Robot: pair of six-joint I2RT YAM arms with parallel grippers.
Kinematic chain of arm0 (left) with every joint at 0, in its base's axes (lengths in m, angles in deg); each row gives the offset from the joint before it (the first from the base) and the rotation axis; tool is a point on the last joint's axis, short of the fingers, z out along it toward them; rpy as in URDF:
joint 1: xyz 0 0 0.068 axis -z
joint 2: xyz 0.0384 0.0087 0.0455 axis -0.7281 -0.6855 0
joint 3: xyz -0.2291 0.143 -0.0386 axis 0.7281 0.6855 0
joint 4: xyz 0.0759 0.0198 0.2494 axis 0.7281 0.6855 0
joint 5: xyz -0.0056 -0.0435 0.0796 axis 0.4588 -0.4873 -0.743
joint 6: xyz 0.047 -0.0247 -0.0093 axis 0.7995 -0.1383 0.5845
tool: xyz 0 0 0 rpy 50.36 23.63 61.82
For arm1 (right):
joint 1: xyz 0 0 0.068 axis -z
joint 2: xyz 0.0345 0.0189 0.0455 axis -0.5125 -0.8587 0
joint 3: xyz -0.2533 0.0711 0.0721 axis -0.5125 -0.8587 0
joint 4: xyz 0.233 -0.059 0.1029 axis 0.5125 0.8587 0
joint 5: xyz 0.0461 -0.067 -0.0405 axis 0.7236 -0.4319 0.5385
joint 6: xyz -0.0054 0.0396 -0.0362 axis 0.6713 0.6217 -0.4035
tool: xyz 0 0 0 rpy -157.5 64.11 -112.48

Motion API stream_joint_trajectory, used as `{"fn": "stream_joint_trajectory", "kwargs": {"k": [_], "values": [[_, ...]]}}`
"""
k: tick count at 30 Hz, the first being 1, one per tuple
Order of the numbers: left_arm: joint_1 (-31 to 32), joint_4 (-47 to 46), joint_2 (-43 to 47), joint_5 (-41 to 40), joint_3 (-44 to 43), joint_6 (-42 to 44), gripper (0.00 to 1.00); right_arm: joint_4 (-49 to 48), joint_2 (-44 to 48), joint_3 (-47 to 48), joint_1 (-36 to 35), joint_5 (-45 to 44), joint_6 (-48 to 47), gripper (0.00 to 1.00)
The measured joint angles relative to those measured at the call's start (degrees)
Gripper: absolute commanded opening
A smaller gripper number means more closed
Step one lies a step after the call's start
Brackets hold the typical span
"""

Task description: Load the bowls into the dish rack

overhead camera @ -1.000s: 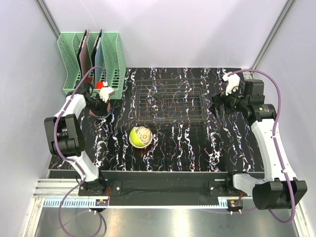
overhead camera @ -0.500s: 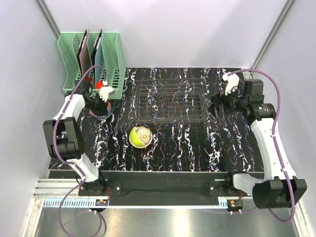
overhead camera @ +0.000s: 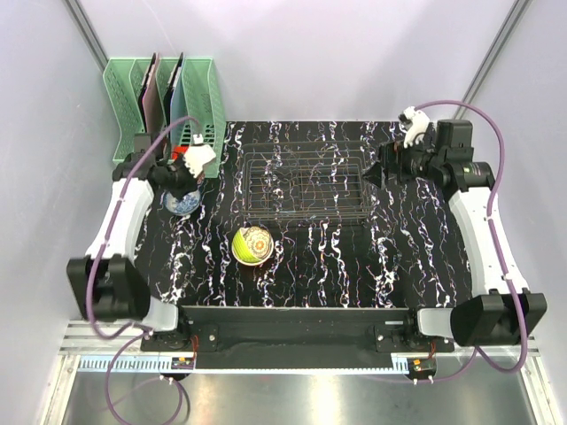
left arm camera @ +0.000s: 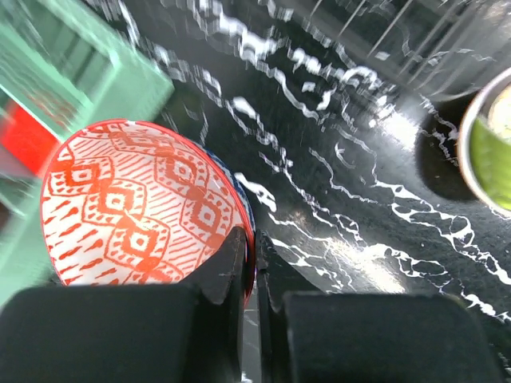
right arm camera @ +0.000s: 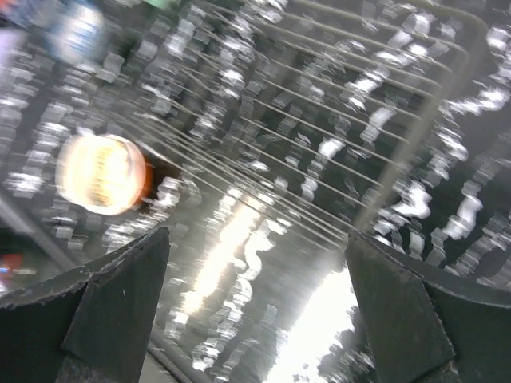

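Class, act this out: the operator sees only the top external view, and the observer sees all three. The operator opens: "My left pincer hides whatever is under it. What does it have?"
Observer: The left pincer is shut on the rim of a red-patterned white bowl; one finger is inside the bowl and one outside.
Operator: And my right pincer, is it carrying anything?
Observer: No. The right pincer is open with nothing between its fingers, and the wires of the dish rack lie below it.
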Motion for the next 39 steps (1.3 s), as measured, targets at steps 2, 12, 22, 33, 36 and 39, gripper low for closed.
{"fn": "stream_joint_trajectory", "kwargs": {"k": [2,12,22,33,36,39], "values": [[3.1,-0.1,3.2,-1.3,0.1,1.1,0.0,-0.1,-2.1,2.8,0.0,3.3,2.7,0.99],[23.7,-0.1,14.2,-2.5,1.2,1.2,0.0,-5.4,-16.1,9.7,0.0,23.6,20.0,0.95],[38.4,-0.2,11.4,-3.0,0.8,0.3,0.0,-17.1,-25.0,11.1,-3.7,35.9,34.5,0.99],[45.5,-0.2,4.7,-7.2,-4.6,-1.3,0.0,-23.9,-31.4,11.0,-11.4,39.2,39.7,1.0],[46.3,-0.2,4.6,-7.9,-6.1,-1.7,0.0,-24.0,-32.4,10.7,-12.7,39.3,40.0,1.0],[46.7,-0.2,4.6,-8.5,-7.4,-2.4,0.0,-24.5,-33.2,10.7,-13.4,40.0,40.3,1.0]]}}
